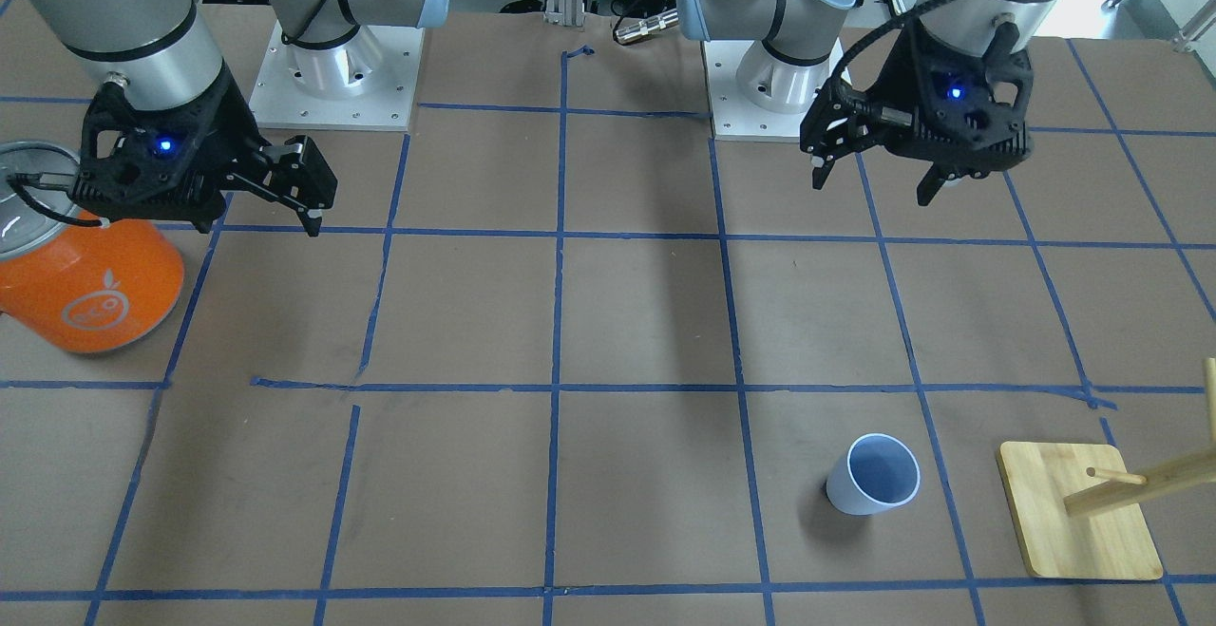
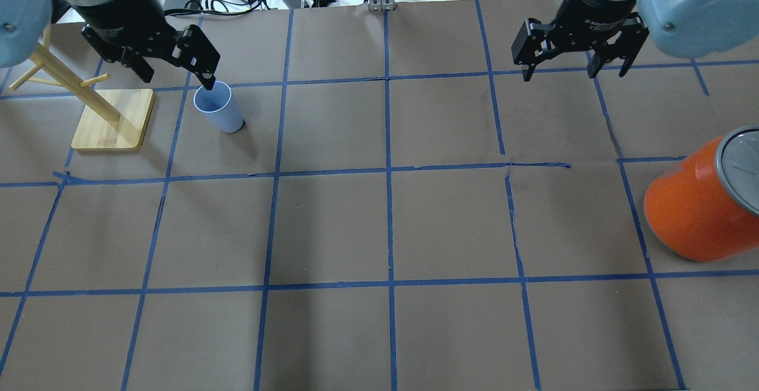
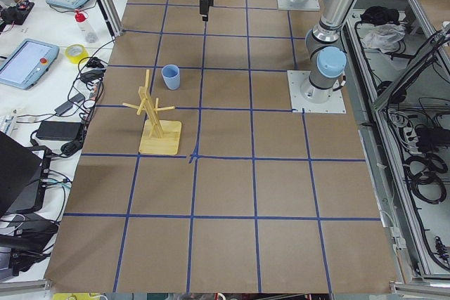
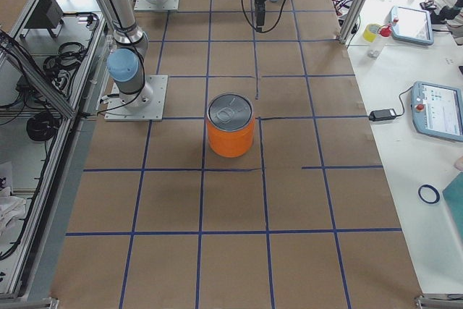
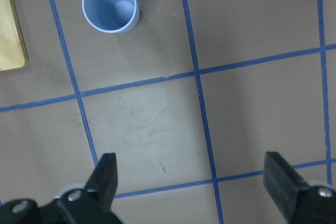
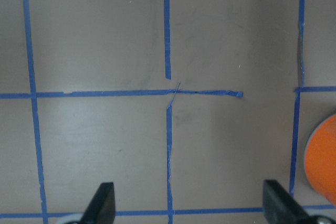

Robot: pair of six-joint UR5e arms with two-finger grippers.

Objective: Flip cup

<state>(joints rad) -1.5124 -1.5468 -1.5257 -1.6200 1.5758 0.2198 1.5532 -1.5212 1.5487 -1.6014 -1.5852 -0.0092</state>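
Observation:
The cup (image 1: 874, 474) is a small pale bluish-white tumbler that stands upright with its open end up, beside the wooden rack. It also shows in the overhead view (image 2: 218, 106), the exterior left view (image 3: 171, 76) and the left wrist view (image 5: 110, 4). My left gripper (image 1: 872, 191) is open and empty, held high above the table on the robot's side of the cup, apart from it; its fingers (image 5: 107, 174) frame bare table. My right gripper (image 1: 256, 222) is open and empty, high above the table next to the orange can.
A wooden peg rack on a square base (image 1: 1073, 512) stands close to the cup, toward the table's end (image 2: 112, 121). A large orange can with a silver top (image 1: 90, 289) stands on my right side (image 2: 694, 213). Blue tape lines grid the brown table.

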